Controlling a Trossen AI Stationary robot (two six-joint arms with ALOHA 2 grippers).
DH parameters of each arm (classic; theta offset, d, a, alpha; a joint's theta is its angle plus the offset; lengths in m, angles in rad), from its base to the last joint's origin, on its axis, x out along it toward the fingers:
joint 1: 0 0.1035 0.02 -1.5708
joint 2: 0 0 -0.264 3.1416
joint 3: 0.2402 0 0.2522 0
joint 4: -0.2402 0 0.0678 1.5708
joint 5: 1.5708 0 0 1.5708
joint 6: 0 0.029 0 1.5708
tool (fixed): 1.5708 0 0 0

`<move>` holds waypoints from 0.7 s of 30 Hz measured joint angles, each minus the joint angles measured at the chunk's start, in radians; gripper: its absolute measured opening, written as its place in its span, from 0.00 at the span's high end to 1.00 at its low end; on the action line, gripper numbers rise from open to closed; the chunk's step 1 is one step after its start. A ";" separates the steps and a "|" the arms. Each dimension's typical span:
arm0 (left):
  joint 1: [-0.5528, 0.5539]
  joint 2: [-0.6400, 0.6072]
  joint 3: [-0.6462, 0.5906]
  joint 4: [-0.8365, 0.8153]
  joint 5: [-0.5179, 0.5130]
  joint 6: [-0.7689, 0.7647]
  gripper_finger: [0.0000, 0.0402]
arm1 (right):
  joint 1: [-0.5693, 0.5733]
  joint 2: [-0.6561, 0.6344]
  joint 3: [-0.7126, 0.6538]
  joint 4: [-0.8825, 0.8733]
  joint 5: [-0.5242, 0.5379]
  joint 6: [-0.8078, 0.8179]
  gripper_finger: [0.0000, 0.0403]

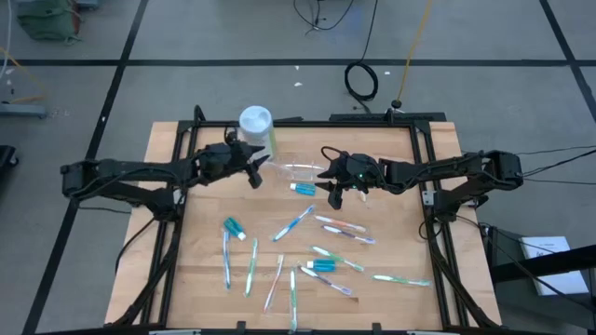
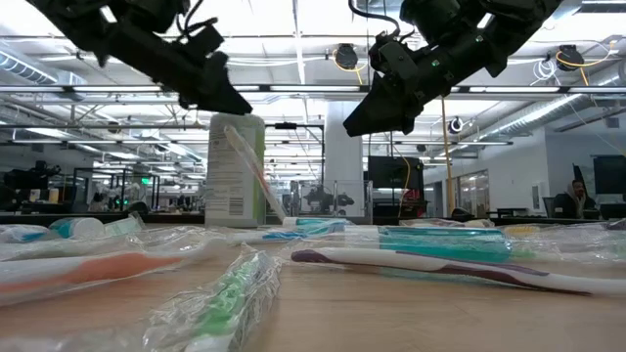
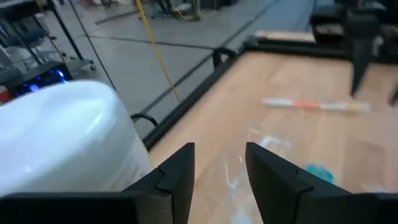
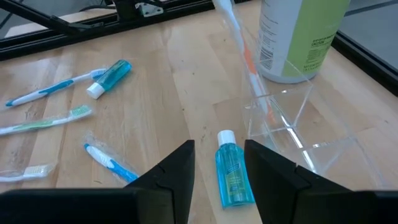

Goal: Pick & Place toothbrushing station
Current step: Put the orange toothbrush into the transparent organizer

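A clear plastic holder stands at the table's far middle, also in the right wrist view. One wrapped toothbrush stands in it, leaning on its wall. A small blue tube lies beside the holder, on the table below my right gripper's fingers. My right gripper is open and hangs above that tube without touching it. My left gripper is open and empty, raised beside a white and green canister. Several toothbrushes and two more tubes lie on the table.
The tall white and green canister stands just left of the holder, close to my left gripper. Wrapped toothbrushes cover the table's middle and near part. A black frame runs along the table's edges.
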State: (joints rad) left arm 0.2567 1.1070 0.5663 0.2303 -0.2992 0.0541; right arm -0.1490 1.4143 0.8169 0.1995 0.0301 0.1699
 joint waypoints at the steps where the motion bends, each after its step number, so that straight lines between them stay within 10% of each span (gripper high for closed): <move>1: -0.007 -0.024 -0.001 -0.024 0.000 0.000 0.63 | 0.000 0.000 0.000 -0.006 0.002 0.000 0.68; 14: -0.050 -0.133 0.000 -0.105 0.001 -0.003 0.63 | -0.002 0.000 0.000 -0.347 0.330 -0.017 0.68; 21: -0.050 -0.132 0.000 -0.109 0.001 0.004 0.63 | 0.007 0.000 0.000 -0.525 0.355 -0.341 0.68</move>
State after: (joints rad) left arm 0.2070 0.9746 0.5659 0.1211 -0.2985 0.0580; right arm -0.1418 1.4143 0.8169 -0.3251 0.3852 -0.1715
